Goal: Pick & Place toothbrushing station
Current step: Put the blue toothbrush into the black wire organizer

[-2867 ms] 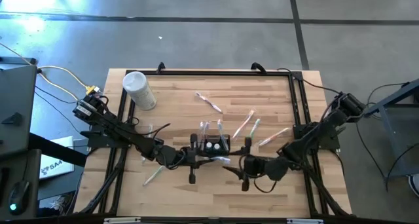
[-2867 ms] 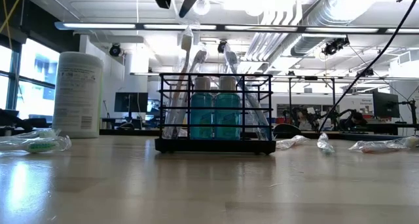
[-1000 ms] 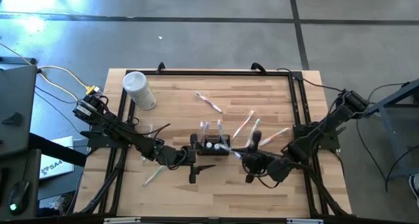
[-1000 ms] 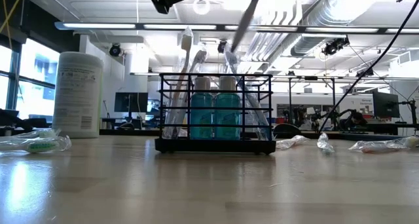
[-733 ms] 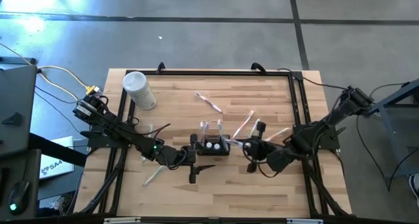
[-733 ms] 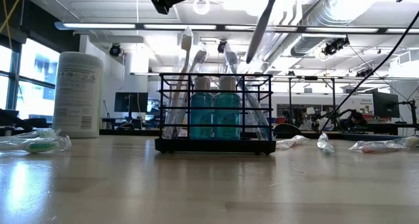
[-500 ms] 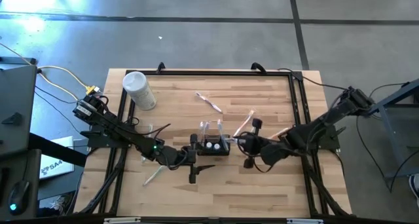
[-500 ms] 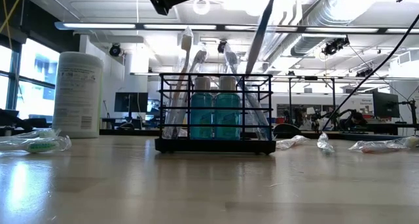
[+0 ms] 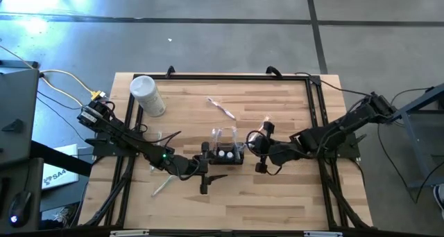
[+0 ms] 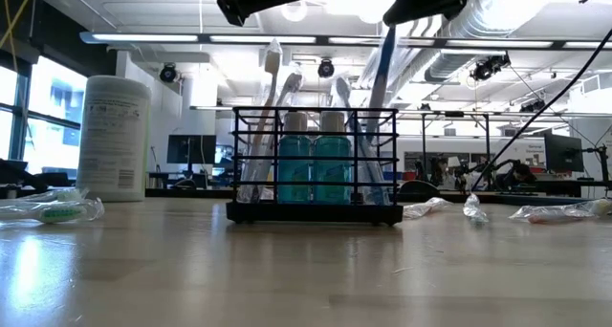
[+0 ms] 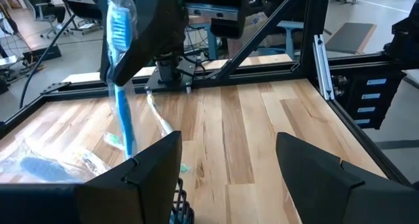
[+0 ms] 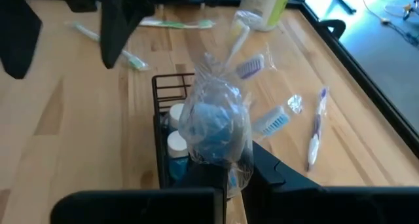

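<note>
The right gripper (image 9: 255, 150) is closed on a wrapped blue toothbrush (image 10: 380, 88), and it hangs just beside the right end of the toothbrushing station (image 9: 225, 154), a little above the rim. In the low view the brush stands almost upright, with its lower end already inside the wire cage at the right compartment and its upper end under the gripper. So its long axis is near to vertical, and I judge that the coming move is mostly a straight lowering, then opening the fingers. The brush leans a little, so it could catch on a top wire if it goes down crooked.

The station sits on the table (image 9: 291, 195) near the middle, a bit toward the front edge. It holds two small blue bottles (image 10: 314, 164) in the centre and other wrapped brushes on the left side.

The left gripper (image 9: 203, 169) waits on the other side, just by the left front corner of the station, with fingers wide apart and nothing between them.

Farther back lie loose wrapped brushes, and the white cylindrical container (image 9: 147, 95) stands at the far left corner
</note>
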